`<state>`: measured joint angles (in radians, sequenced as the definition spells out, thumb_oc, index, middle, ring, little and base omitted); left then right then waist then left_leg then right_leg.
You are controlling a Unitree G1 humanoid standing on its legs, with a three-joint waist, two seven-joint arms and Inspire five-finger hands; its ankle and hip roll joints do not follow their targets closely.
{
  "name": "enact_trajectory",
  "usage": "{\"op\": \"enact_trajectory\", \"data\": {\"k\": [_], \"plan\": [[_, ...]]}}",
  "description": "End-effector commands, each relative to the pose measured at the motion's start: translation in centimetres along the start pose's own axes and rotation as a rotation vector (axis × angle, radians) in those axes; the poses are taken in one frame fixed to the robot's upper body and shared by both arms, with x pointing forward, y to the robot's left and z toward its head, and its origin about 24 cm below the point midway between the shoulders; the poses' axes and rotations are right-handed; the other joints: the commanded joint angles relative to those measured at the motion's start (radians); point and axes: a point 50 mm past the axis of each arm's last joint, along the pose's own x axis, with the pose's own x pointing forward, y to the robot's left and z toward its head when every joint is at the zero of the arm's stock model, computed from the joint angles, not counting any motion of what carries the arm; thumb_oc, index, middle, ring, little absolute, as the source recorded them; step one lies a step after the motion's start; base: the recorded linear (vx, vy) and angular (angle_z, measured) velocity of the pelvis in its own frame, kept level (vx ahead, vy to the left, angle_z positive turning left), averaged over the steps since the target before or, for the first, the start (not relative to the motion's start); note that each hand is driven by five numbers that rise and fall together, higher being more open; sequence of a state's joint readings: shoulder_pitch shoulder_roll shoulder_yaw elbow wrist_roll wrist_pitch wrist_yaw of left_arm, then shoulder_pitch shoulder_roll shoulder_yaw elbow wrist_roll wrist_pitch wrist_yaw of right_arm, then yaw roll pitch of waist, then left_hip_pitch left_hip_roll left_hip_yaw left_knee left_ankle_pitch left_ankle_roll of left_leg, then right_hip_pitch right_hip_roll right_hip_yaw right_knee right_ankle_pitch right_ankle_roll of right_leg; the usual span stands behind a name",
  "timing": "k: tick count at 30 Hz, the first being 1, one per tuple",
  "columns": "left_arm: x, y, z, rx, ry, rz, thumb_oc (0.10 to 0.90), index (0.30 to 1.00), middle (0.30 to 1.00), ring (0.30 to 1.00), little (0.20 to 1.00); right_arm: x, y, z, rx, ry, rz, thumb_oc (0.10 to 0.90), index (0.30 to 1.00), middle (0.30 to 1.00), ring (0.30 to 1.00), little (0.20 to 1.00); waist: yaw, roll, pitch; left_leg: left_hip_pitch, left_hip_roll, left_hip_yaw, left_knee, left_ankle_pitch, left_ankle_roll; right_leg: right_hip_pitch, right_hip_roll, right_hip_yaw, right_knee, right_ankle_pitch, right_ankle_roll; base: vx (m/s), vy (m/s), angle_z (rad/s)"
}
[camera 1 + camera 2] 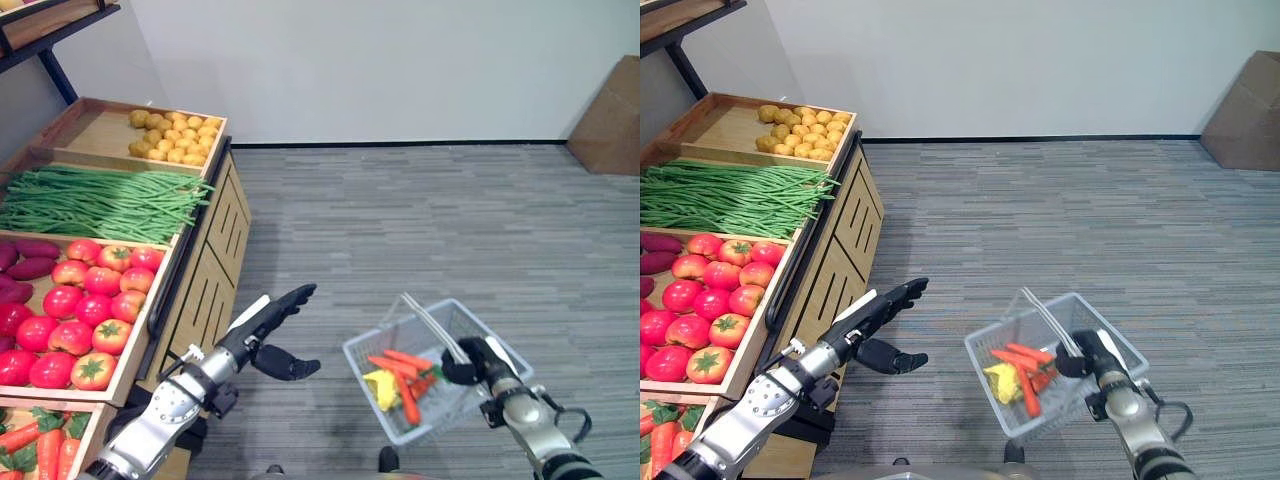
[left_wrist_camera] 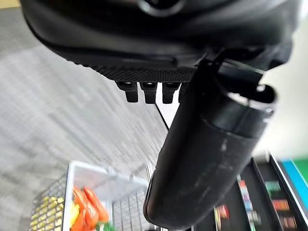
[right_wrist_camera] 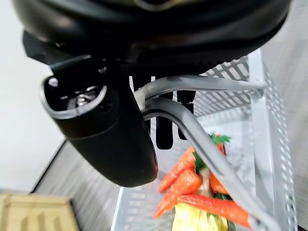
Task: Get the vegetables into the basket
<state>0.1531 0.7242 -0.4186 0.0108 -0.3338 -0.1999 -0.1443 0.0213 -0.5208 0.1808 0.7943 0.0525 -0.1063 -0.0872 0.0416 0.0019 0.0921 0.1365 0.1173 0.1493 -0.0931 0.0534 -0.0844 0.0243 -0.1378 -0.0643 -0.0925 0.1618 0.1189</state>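
Right hand (image 1: 468,362) at 5 o'clock curls round the basket (image 1: 370,370) handles; carrots (image 1: 400,361) and a yellow vegetable (image 1: 382,388) already inside. Left hand (image 1: 272,322) at 7 o'clock, spread, holding nothing. Between picks, I judge; next I open my right hand.

Before me, grey striped carpet floor (image 1: 430,220) runs to a plain white wall (image 1: 380,70). A brown cardboard box (image 1: 610,120) stands at my right.
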Motion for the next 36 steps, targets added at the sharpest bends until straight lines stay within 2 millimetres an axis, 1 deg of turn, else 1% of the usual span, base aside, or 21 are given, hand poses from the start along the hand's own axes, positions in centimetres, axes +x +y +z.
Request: {"op": "enact_trajectory", "data": {"k": [1, 2, 3, 4, 7, 8, 9, 11, 13, 14, 16, 17, 18, 20, 21, 22, 24, 25, 27, 29, 36], "plan": [[0.4, 1.8, 1.5, -0.060, -0.106, 0.065, 0.900, 1.000, 1.000, 1.000, 1.000, 1.2, -4.4, 6.4, 0.088, -0.279, -0.189, 0.400, 0.300, 0.300, 0.300, 0.300, -0.002, -0.027, -0.066, -0.062, -0.012, -0.020, 0.006, 0.008, -0.003, 0.044, -0.043, -0.051, 0.006, -0.048, 0.046, 0.00, 0.000, 0.00], [0.4, 1.8, 1.5, -0.061, -0.106, 0.064, 0.900, 1.000, 1.000, 1.000, 1.000, 1.2, -4.3, 6.4, 0.088, -0.278, -0.189, 0.400, 0.300, 0.300, 0.300, 0.300, -0.003, -0.027, -0.067, -0.062, -0.012, -0.021, 0.006, 0.008, -0.003, 0.045, -0.043, -0.051, 0.006, -0.048, 0.046, 0.00, 0.000, 0.00], [-0.1, 1.9, 0.5, -0.072, -0.061, 0.075, 0.900, 1.000, 1.000, 1.000, 1.000, 1.0, -4.3, 4.6, 0.100, -0.214, -0.189, 0.400, 0.300, 0.300, 0.300, 0.300, -0.002, -0.025, -0.066, -0.063, -0.012, -0.024, 0.006, 0.008, -0.002, 0.044, -0.043, -0.053, 0.006, -0.048, 0.047, 0.00, 0.000, 0.00], [-0.6, 1.9, -0.8, -0.071, -0.005, 0.089, 0.900, 1.000, 1.000, 1.000, 1.000, 0.9, -4.0, 3.4, 0.107, -0.171, -0.187, 0.400, 0.300, 0.300, 0.300, 0.300, -0.003, -0.025, -0.067, -0.063, -0.012, -0.025, 0.006, 0.009, -0.002, 0.044, -0.043, -0.054, 0.006, -0.049, 0.046, 0.00, 0.000, 0.00], [-1.6, 2.1, -3.2, -0.038, 0.102, 0.129, 0.900, 1.000, 1.000, 1.000, 1.000, 0.6, -3.3, 1.2, 0.136, -0.088, -0.173, 0.400, 0.300, 0.300, 0.300, 0.300, -0.002, -0.025, -0.064, -0.065, -0.013, -0.026, 0.006, 0.009, -0.002, 0.043, -0.042, -0.053, 0.006, -0.050, 0.047, 0.00, 0.000, 0.00], [-2.7, 1.7, -6.2, -0.102, 0.226, 0.199, 0.900, 1.000, 1.000, 1.000, 1.000, 0.1, -2.9, -0.8, 0.150, -0.010, -0.164, 0.400, 0.300, 0.300, 0.300, 0.300, -0.001, -0.027, -0.062, -0.067, -0.013, -0.026, 0.006, 0.012, -0.001, 0.040, -0.042, -0.053, 0.007, -0.048, 0.047, 0.00, 0.000, 0.00], [-3.5, 1.4, -8.1, -0.124, 0.306, 0.244, 0.900, 1.000, 1.000, 1.000, 1.000, -0.2, -2.6, -1.9, 0.166, 0.033, -0.165, 0.400, 0.300, 0.300, 0.300, 0.300, -0.002, -0.026, -0.060, -0.068, -0.012, -0.025, 0.006, 0.012, 0.000, 0.038, -0.042, -0.054, 0.006, -0.049, 0.047, 0.00, 0.000, 0.00], [-4.5, 0.5, -10.5, -0.147, 0.417, 0.289, 0.900, 1.000, 1.000, 1.000, 1.000, -0.8, -2.0, -3.8, 0.191, 0.107, -0.160, 0.400, 0.300, 0.300, 0.300, 0.300, -0.004, -0.025, -0.057, -0.070, -0.012, -0.024, 0.006, 0.013, 0.000, 0.035, -0.042, -0.054, 0.006, -0.048, 0.046, -0.01, 0.001, -0.02], [-5.5, -0.4, -12.5, -0.177, 0.519, 0.323, 0.900, 1.000, 1.000, 1.000, 1.000, -1.3, -1.5, -5.1, 0.200, 0.161, -0.149, 0.400, 0.300, 0.300, 0.300, 0.300, -0.005, -0.024, -0.055, -0.071, -0.012, -0.022, 0.006, 0.014, 0.000, 0.033, -0.042, -0.053, 0.008, -0.048, 0.045, 0.00, 0.003, 0.03], [-5.6, -0.7, -12.8, -0.184, 0.533, 0.326, 0.900, 1.000, 1.000, 1.000, 1.000, -1.5, -1.4, -5.4, 0.203, 0.177, -0.144, 0.400, 0.300, 0.300, 0.300, 0.300, -0.007, -0.023, -0.055, -0.071, -0.011, -0.022, 0.006, 0.014, 0.000, 0.033, -0.042, -0.053, 0.008, -0.048, 0.045, -0.01, 0.003, 0.04], [-6.4, -1.8, -14.6, -0.180, 0.645, 0.329, 0.900, 1.000, 1.000, 1.000, 1.000, -1.9, -0.9, -6.5, 0.223, 0.227, -0.141, 0.400, 0.300, 0.300, 0.300, 0.300, -0.010, -0.022, -0.053, -0.072, -0.010, -0.021, 0.006, 0.016, 0.000, 0.030, -0.041, -0.051, 0.009, -0.048, 0.044, 0.00, 0.000, 0.00], [-6.4, -1.8, -14.6, -0.179, 0.644, 0.329, 0.900, 1.000, 1.000, 1.000, 1.000, -1.9, -0.9, -6.5, 0.223, 0.226, -0.142, 0.400, 0.300, 0.300, 0.300, 0.300, -0.010, -0.021, -0.053, -0.072, -0.010, -0.021, 0.006, 0.016, 0.000, 0.029, -0.041, -0.051, 0.010, -0.048, 0.044, 0.00, 0.000, 0.00], [-7.0, -2.6, -15.8, -0.157, 0.727, 0.335, 0.900, 1.000, 1.000, 1.000, 1.000, -2.4, -0.1, -7.5, 0.231, 0.278, -0.123, 0.400, 0.300, 0.300, 0.300, 0.300, -0.011, -0.022, -0.053, -0.070, -0.009, -0.017, 0.006, 0.015, 0.000, 0.029, -0.040, -0.051, 0.011, -0.049, 0.044, 0.00, 0.000, 0.00], [-7.1, -2.9, -16.2, -0.156, 0.754, 0.347, 0.900, 1.000, 1.000, 1.000, 1.000, -2.5, 0.2, -7.7, 0.230, 0.288, -0.117, 0.400, 0.300, 0.300, 0.300, 0.300, -0.012, -0.022, -0.052, -0.069, -0.009, -0.016, 0.006, 0.014, 0.000, 0.029, -0.039, -0.049, 0.012, -0.049, 0.043, 0.00, 0.000, -0.02], [-8.0, -4.1, -17.5, -0.184, 0.860, 0.368, 0.900, 1.000, 1.000, 1.000, 1.000, -3.1, 1.1, -8.7, 0.248, 0.339, -0.104, 0.400, 0.300, 0.300, 0.300, 0.300, -0.015, -0.023, -0.053, -0.069, -0.009, -0.016, 0.006, 0.014, 0.000, 0.028, -0.038, -0.048, 0.012, -0.050, 0.042, 0.00, 0.002, -0.05], [-8.5, -4.9, -18.2, -0.191, 0.919, 0.369, 0.900, 1.000, 1.000, 1.000, 1.000, -3.4, 1.7, -9.3, 0.248, 0.368, -0.090, 0.400, 0.300, 0.300, 0.300, 0.300, -0.017, -0.023, -0.054, -0.068, -0.008, -0.015, 0.006, 0.014, -0.001, 0.028, -0.037, -0.047, 0.013, -0.051, 0.041, 0.00, 0.001, -0.06], [-8.9, -5.9, -18.8, -0.215, 0.983, 0.372, 0.900, 1.000, 1.000, 1.000, 1.000, -3.9, 2.3, -10.1, 0.263, 0.416, -0.083, 0.400, 0.300, 0.300, 0.300, 0.300, -0.019, -0.024, -0.056, -0.067, -0.008, -0.016, 0.006, 0.012, -0.001, 0.029, -0.036, -0.046, 0.012, -0.052, 0.039, 0.00, -0.002, -0.07], [-8.9, -5.9, -18.8, -0.215, 0.983, 0.372, 0.900, 1.000, 1.000, 1.000, 1.000, -3.9, 2.3, -10.1, 0.263, 0.415, -0.083, 0.400, 0.300, 0.300, 0.300, 0.300, -0.019, -0.023, -0.056, -0.067, -0.008, -0.016, 0.006, 0.012, -0.001, 0.029, -0.036, -0.046, 0.012, -0.052, 0.039, 0.01, -0.007, -0.05], [-10.1, -7.7, -19.7, -0.240, 1.111, 0.366, 0.900, 1.000, 1.000, 1.000, 1.000, -4.6, 3.7, -11.1, 0.326, 0.499, -0.088, 0.400, 0.300, 0.300, 0.300, 0.300, -0.022, -0.024, -0.060, -0.061, -0.006, -0.012, 0.006, 0.008, -0.003, 0.031, -0.034, -0.043, 0.011, -0.053, 0.037, 0.00, -0.004, -0.02], [-10.4, -8.2, -19.8, -0.248, 1.145, 0.357, 0.900, 1.000, 1.000, 1.000, 1.000, -5.1, 4.5, -11.5, 0.339, 0.534, -0.073, 0.400, 0.300, 0.300, 0.300, 0.300, -0.023, -0.025, -0.061, -0.059, -0.004, -0.009, 0.006, 0.007, -0.004, 0.031, -0.033, -0.041, 0.010, -0.053, 0.035, 0.00, 0.000, 0.00], [-10.2, -8.9, -19.8, -0.235, 1.154, 0.336, 0.900, 1.000, 1.000, 1.000, 1.000, -6.7, 5.6, -13.1, 0.330, 0.638, -0.044, 0.400, 0.300, 0.300, 0.300, 0.300, -0.022, -0.025, -0.064, -0.060, -0.001, -0.007, 0.006, 0.005, -0.006, 0.031, -0.030, -0.041, 0.008, -0.053, 0.034, 0.00, 0.000, 0.00]]}}
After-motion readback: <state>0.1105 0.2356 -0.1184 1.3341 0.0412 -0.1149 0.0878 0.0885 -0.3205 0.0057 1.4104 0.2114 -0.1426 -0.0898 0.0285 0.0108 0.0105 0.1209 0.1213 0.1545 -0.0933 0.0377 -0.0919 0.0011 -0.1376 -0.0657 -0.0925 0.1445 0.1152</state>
